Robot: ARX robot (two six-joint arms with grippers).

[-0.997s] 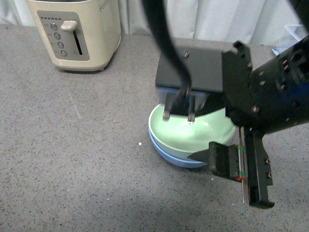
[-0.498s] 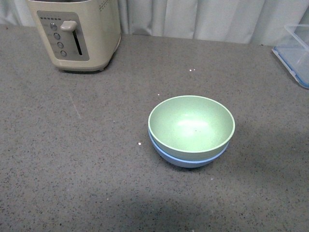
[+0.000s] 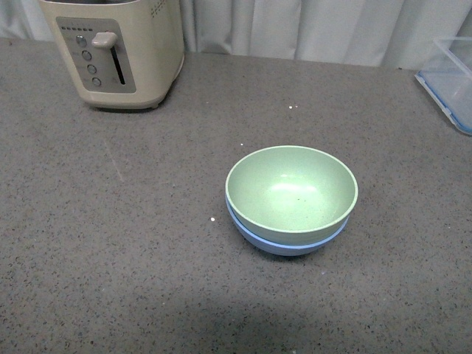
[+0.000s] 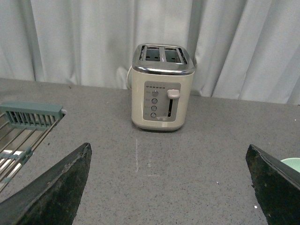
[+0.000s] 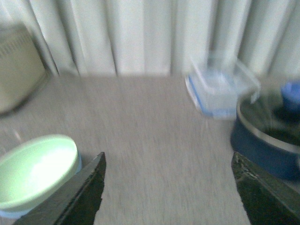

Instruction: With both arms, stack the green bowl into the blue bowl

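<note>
The green bowl (image 3: 291, 189) sits nested inside the blue bowl (image 3: 284, 243) in the middle of the grey counter; only the blue bowl's rim and lower wall show under it. Neither arm shows in the front view. My left gripper (image 4: 168, 187) is open and empty, facing the toaster, with a sliver of the green bowl (image 4: 291, 163) beside one finger. My right gripper (image 5: 168, 187) is open and empty over bare counter; its view is blurred, with the green bowl (image 5: 37, 168) off to one side and the blue bowl's edge (image 5: 78, 161) just showing.
A cream toaster (image 3: 118, 48) stands at the back left. A clear container with a blue rim (image 3: 451, 77) lies at the right edge. A dish rack (image 4: 23, 126) shows in the left wrist view, a dark blue pot (image 5: 267, 136) in the right wrist view. Curtains hang behind.
Both arms were over the stacked bowls two seconds ago and have drawn back out of the front view. The bowls stay nested and still.
</note>
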